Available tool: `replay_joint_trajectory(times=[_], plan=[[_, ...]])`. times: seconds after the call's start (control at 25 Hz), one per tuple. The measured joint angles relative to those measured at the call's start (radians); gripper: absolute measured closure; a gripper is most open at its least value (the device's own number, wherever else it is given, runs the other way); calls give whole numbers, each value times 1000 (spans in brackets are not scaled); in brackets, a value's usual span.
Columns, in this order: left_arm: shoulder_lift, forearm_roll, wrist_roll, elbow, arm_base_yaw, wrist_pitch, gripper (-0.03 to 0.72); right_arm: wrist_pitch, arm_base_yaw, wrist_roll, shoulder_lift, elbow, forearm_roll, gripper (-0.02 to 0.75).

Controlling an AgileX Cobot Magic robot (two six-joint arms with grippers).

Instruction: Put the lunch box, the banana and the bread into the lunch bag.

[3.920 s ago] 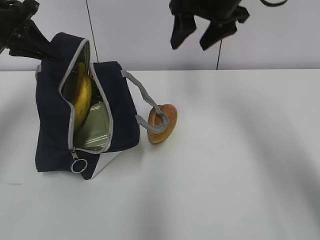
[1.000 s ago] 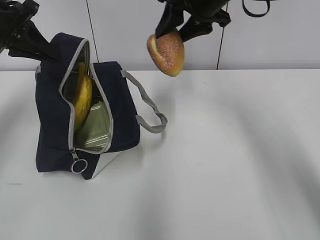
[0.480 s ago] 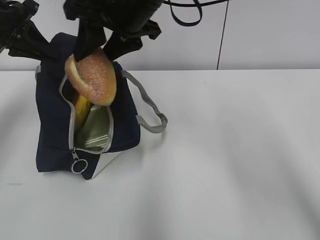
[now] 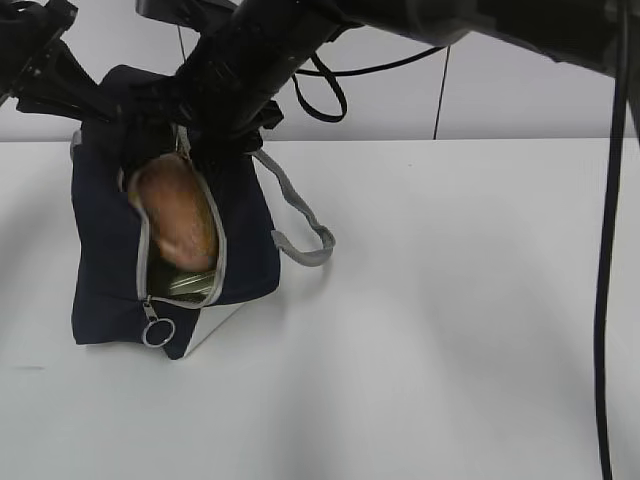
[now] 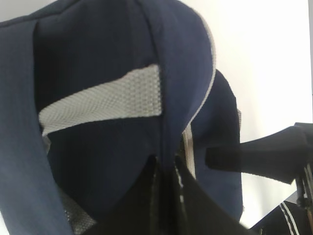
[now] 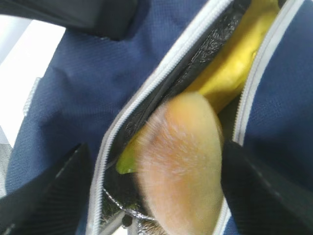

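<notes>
The navy lunch bag (image 4: 105,260) stands at the left of the table with its zipper mouth gaping. The bread (image 4: 178,215) sits in that mouth, over the banana, which is hidden in the exterior view; a sliver of the green lunch box (image 4: 188,284) shows below it. In the right wrist view the blurred bread (image 6: 183,166) lies on the yellow banana (image 6: 234,63) inside the silver lining. My right gripper (image 6: 155,147) reaches across over the bag (image 4: 200,140), with its jaws spread wider than the bread. My left gripper (image 5: 166,164) is shut on a fold of the bag's top (image 4: 70,95).
The bag's grey strap handle (image 4: 300,215) loops out to the right on the white table (image 4: 450,320). The metal ring pull (image 4: 158,332) hangs at the bag's lower front. A white wall rises behind the table. The right arm and its cables cross above the bag.
My right gripper picked the bread off the table beside the strap, carried it left over the bag and lowered it into the open mouth. The left gripper has kept holding the bag's top.
</notes>
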State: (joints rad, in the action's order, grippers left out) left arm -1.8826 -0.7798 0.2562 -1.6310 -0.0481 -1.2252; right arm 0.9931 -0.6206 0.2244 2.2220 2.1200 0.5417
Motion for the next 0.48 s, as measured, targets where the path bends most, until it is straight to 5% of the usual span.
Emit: replay_joint_trajectory(times=[0.24,0.48], plan=[[0,0,0,0,0,0,703,20,0,6,0,5,-42,86],[0,0,0,0,0,0,703,206,5,6,-30,104,-155,132]])
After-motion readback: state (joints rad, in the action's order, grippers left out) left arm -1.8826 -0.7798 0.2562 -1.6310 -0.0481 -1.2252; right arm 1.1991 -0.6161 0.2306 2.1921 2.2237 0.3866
